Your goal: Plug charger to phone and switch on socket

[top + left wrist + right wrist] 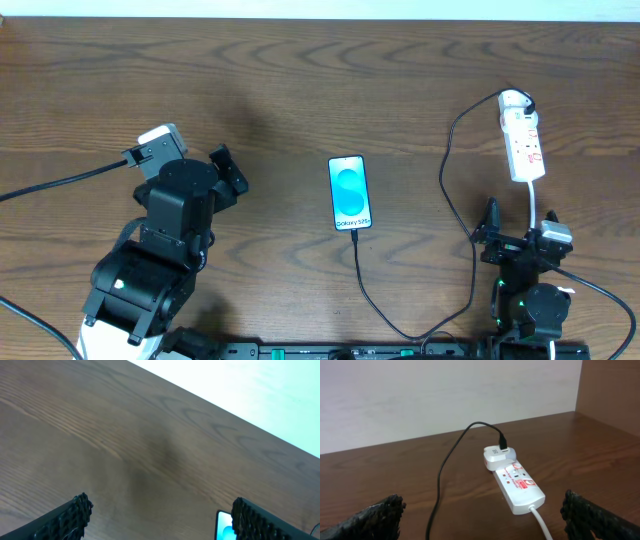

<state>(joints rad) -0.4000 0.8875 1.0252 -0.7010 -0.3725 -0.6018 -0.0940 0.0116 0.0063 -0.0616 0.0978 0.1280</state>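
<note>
Overhead view: the small black-framed smartphone with a cyan-and-white screen (350, 192) lies mid-table. The thin black charger cable (358, 265) appears to run from its near edge round to the long white power strip with red markings (521, 140) at the far right, so switching on looks like the remaining job. The right gripper (519, 228) sits just near of the strip, jaws wide and empty. It should narrow them, advance and press the switch squarely with one fingertip, clear of the cable. The left gripper (229, 172), also spread wide, holds nothing.
</note>
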